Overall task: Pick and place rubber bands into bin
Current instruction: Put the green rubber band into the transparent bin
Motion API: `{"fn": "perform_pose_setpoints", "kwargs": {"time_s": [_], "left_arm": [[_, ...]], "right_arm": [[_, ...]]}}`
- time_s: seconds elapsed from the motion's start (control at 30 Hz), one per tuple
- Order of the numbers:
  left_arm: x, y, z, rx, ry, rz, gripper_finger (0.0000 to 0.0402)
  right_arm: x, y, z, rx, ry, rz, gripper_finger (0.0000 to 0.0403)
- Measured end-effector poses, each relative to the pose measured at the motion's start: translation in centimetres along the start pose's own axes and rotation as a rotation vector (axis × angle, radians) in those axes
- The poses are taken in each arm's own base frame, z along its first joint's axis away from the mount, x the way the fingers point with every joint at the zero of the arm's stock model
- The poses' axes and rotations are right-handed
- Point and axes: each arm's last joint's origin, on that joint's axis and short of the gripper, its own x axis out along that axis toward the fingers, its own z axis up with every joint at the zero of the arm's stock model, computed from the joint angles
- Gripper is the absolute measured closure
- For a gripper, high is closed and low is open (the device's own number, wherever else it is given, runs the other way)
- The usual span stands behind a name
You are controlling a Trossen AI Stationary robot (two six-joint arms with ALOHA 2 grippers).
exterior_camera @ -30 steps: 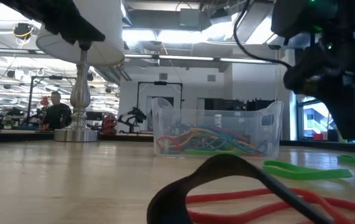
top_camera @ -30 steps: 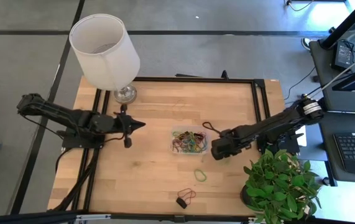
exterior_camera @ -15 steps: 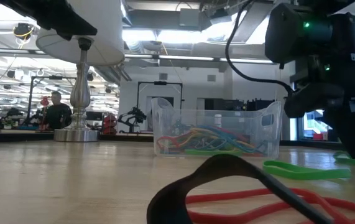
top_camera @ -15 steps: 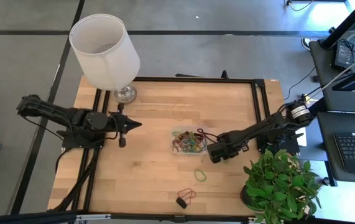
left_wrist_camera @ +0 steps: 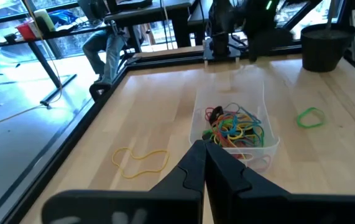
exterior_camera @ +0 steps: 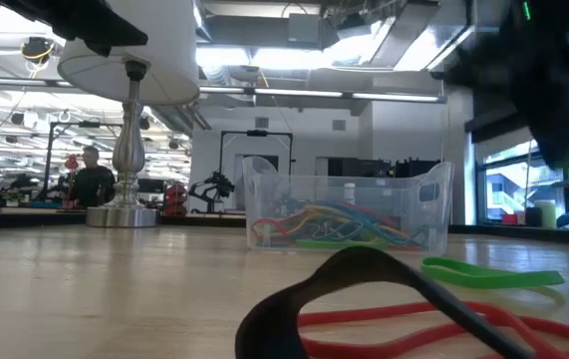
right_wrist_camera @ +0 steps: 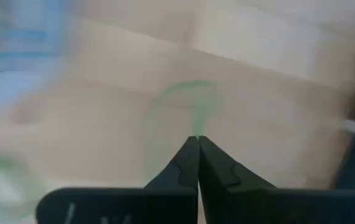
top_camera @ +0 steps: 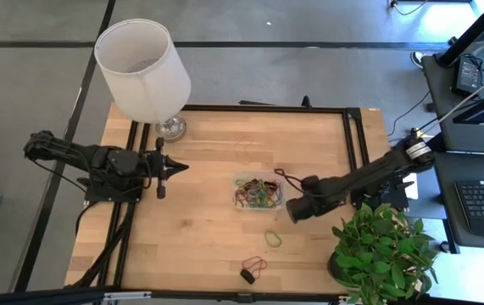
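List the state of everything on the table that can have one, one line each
Bin: upright, open-topped, holding a tangle of coloured rubber bands.
Green band: loose on the wood, outside the bin.
Red band: loose near the front edge, beside a black band.
Lamp: upright at the back left corner.
Left claw: shut, empty, left of the bin.
Right claw: shut, pinching a green strand.

Two dark jointed arms point(top_camera: 80, 157) — black cables, matte tapering end effector fingers point(left_wrist_camera: 227, 171).
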Motion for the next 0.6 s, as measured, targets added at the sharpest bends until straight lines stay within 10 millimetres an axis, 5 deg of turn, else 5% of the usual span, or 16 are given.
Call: {"fn": "perform_pose_setpoints", "kwargs": {"time_s": [0.27,0.6], "left_arm": [[0.0,0.0,-0.2,0.022,0.015,-0.012,0.0399],[0.0,0.0,-0.2,0.025,0.014,-0.017,0.0399]], "right_arm": [[-6.3,2.4,1.5,0.017,-0.246,0.130,0.0402],[-4.6,8.3,5.0,-0.133,-0.294,0.105,0.0403]]}}
